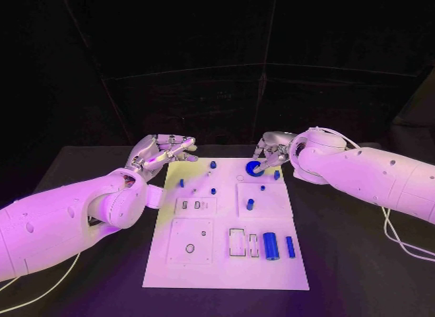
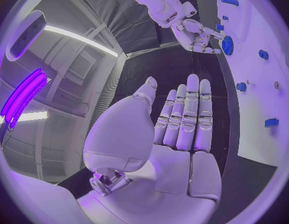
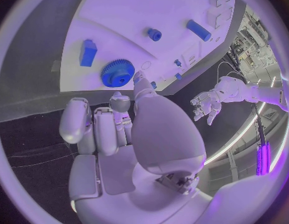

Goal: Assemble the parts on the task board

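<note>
Blue gear (image 1: pixel 253 168), flat on task board (image 1: pixel 227 271) far end: R hand (image 1: pixel 271 153) at its 1 o'clock, nearer, touching it, grip unclear; L hand (image 1: pixel 160 153) at its 9, spread, empty.

Both hands (image 1: pixel 160 154) (image 1: pixel 271 153) empty, fingers apart.

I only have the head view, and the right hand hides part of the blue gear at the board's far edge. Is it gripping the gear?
Observer: The right wrist view shows the blue gear lying flat on the task board. One fingertip of the right hand is beside its rim, and the other fingers are curled back from it. I cannot tell if the fingertip touches.
Operator: Is anything in the left hand?
Observer: No. The left wrist view shows the left hand with a bare palm and its fingers straight, side by side.
</note>
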`<state>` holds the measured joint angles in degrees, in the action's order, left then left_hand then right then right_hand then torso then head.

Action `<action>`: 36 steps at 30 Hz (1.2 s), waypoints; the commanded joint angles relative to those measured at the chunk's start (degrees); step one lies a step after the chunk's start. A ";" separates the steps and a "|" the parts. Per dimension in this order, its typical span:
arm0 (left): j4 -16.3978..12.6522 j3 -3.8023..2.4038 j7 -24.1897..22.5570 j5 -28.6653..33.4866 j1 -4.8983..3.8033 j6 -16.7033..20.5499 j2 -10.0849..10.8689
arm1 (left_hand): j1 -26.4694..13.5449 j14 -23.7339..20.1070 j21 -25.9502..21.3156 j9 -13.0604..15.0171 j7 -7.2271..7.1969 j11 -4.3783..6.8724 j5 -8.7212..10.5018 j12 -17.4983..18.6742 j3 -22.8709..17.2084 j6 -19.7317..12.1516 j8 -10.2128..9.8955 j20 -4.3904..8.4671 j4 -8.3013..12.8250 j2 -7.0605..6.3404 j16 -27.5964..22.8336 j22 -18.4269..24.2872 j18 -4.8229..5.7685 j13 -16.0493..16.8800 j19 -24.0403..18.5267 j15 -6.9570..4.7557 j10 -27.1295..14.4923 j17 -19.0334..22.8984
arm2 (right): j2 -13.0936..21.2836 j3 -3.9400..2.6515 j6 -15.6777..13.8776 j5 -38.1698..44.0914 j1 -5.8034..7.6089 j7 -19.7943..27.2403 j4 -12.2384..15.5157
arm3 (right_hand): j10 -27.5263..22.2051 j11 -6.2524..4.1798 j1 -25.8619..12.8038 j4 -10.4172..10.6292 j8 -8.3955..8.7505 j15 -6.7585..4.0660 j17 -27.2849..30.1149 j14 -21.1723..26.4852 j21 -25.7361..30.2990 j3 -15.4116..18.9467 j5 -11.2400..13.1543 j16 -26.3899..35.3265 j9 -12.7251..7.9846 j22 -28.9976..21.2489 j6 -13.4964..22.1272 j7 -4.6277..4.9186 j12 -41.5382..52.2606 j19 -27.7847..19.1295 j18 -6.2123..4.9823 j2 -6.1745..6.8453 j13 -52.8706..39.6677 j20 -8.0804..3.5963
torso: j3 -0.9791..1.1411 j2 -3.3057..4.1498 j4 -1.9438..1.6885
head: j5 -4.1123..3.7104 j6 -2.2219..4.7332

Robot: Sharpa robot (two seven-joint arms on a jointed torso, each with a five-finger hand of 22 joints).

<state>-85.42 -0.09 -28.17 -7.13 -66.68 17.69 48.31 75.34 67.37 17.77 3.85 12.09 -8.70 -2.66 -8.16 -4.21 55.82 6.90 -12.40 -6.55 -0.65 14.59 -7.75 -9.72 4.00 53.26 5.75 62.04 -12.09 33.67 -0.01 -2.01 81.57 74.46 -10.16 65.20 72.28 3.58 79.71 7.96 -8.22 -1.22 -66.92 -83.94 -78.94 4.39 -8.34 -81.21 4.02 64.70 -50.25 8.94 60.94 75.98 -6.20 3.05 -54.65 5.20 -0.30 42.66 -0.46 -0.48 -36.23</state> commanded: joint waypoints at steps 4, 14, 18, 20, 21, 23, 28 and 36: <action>0.26 -0.04 0.15 -0.25 -0.09 -1.05 -0.10 | -0.03 -0.01 -0.37 0.01 0.12 -0.05 -0.12 0.34 0.15 0.30 -0.28 0.08 0.31 0.68 -0.42 0.10 -0.79 -0.01 0.26 -0.07 0.29 -0.09 | -0.54 0.00 1.48 0.50 -0.24 -0.16 -0.78 | 0.28 0.15 1.12 -0.52 -0.36 0.51 -0.31 -2.35 -0.41 -0.23 -0.34 -0.49 0.01 0.16 0.26 0.00 0.58 0.26 1.00 -0.27 -0.49 0.30 | 0.00 0.02 0.05 | 0.10 -0.01; 0.37 -0.04 0.16 -0.25 -0.09 -1.11 -0.19 | -0.03 -0.01 -0.37 0.01 0.12 -0.05 -0.12 0.34 0.15 0.30 -0.28 0.08 0.31 0.68 -0.42 0.10 -0.79 -0.01 0.26 -0.07 0.29 -0.09 | -1.03 0.01 1.68 1.15 -0.46 0.15 -1.84 | 0.06 0.09 2.01 -1.01 -0.75 0.48 -0.74 -2.38 -0.58 -0.82 -1.08 -0.73 0.04 0.41 0.04 -0.06 0.87 0.32 1.04 -1.06 -0.95 0.28 | 0.03 0.01 0.01 | 0.17 -0.16; 0.41 -0.04 0.20 -0.25 -0.09 -1.11 -0.18 | -0.04 -0.02 -0.40 0.00 0.13 -0.06 -0.13 0.38 0.17 0.30 -0.31 0.07 0.34 0.69 -0.46 0.12 -0.79 -0.01 0.26 -0.06 0.30 -0.11 | -1.11 0.01 1.91 1.20 -0.53 0.28 -2.02 | 0.14 0.05 2.44 -1.29 -0.90 0.45 -0.90 -2.39 -0.67 -1.12 -1.05 -0.81 0.05 0.54 -0.03 -0.08 1.15 0.37 1.06 -1.39 -1.32 0.27 | 0.05 0.04 0.05 | 0.22 -0.19; 0.44 -0.04 0.23 -0.25 -0.09 -1.12 -0.19 | -0.04 -0.02 -0.40 0.00 0.13 -0.06 -0.13 0.38 0.17 0.30 -0.31 0.07 0.34 0.69 -0.46 0.12 -0.79 -0.01 0.26 -0.06 0.30 -0.11 | -1.18 0.01 2.03 1.22 -0.56 0.38 -2.13 | 0.24 0.03 2.69 -1.47 -1.00 0.44 -1.02 -2.40 -0.71 -1.32 -0.95 -0.87 0.05 0.62 -0.12 -0.10 1.38 0.39 1.08 -1.60 -1.61 0.26 | 0.06 0.02 0.08 | 0.25 -0.21; 0.45 -0.04 0.23 -0.25 -0.09 -1.13 -0.19 | -0.04 -0.02 -0.40 0.00 0.13 -0.06 -0.13 0.38 0.17 0.30 -0.31 0.07 0.34 0.69 -0.46 0.12 -0.79 -0.01 0.26 -0.06 0.30 -0.11 | -1.21 0.01 2.08 1.23 -0.58 0.45 -2.18 | 0.34 0.00 2.94 -1.62 -1.11 0.42 -1.05 -2.40 -0.74 -1.54 -1.25 -0.89 0.07 0.65 -0.24 -0.12 1.58 0.39 1.08 -1.83 -1.87 0.24 | 0.05 0.02 0.08 | 0.25 -0.21; 0.45 -0.04 0.25 -0.25 -0.09 -1.15 -0.21 | -0.04 -0.02 -0.40 0.00 0.13 -0.06 -0.13 0.38 0.17 0.30 -0.31 0.07 0.34 0.69 -0.46 0.12 -0.79 -0.01 0.26 -0.06 0.30 -0.11 | -1.27 0.01 2.04 1.43 -0.61 0.60 -2.26 | 0.38 -0.06 3.29 -1.91 -1.40 0.36 -1.14 -2.39 -0.80 -1.96 -3.23 -0.96 0.11 0.72 -0.63 -0.17 1.79 0.40 1.09 -2.12 -2.21 0.19 | 0.04 0.03 0.07 | 0.23 -0.25; 0.48 -0.04 0.27 -0.25 -0.09 -1.22 -0.23 | -0.04 -0.03 -0.41 -0.01 0.16 -0.07 -0.12 0.41 0.20 0.29 -0.34 0.07 0.36 0.68 -0.49 0.13 -0.79 -0.02 0.25 -0.06 0.29 -0.13 | -1.47 0.01 1.25 3.25 -0.76 0.77 -2.33 | 1.13 -0.50 4.06 -2.56 -2.75 0.05 -1.49 -2.42 -0.99 -3.52 -3.55 -1.13 0.38 1.01 -3.16 -0.62 2.82 0.49 1.12 -3.14 -3.52 -0.04 | 0.03 0.01 0.06 | 0.24 -0.32; 0.47 -0.03 0.32 -0.25 -0.09 -1.35 -0.23 | -0.04 -0.03 -0.42 -0.01 0.16 -0.08 -0.12 0.43 0.20 0.30 -0.35 0.07 0.37 0.69 -0.50 0.13 -0.79 -0.02 0.26 -0.06 0.29 -0.14 | -1.59 0.01 -2.65 6.34 -1.18 0.97 -1.93 | 3.58 -1.52 4.10 -3.31 -4.19 -0.79 -2.23 -2.55 -1.60 -6.43 -2.05 -1.45 0.49 2.19 -7.35 -1.82 6.09 1.15 1.35 -3.78 -7.33 -0.80 | 0.05 0.01 0.08 | 0.28 -0.40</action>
<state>-84.88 -0.07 -27.96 -7.14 -66.68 17.13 48.14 75.34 67.37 17.53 3.85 12.08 -8.70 -2.66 -7.93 -4.05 55.81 6.90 -12.40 -6.39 -0.65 14.37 -7.69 -9.72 4.00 53.26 5.75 62.04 -12.18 32.12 -0.13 -2.34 85.13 73.45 -9.52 63.08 75.51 2.06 83.63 4.66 -12.14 -1.67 -69.13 -83.94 -80.43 -1.88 -10.00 -82.48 4.14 66.86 -56.42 7.88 66.95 77.02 -5.29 -0.24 -61.97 4.60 -0.26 42.68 -0.39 -0.26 -36.62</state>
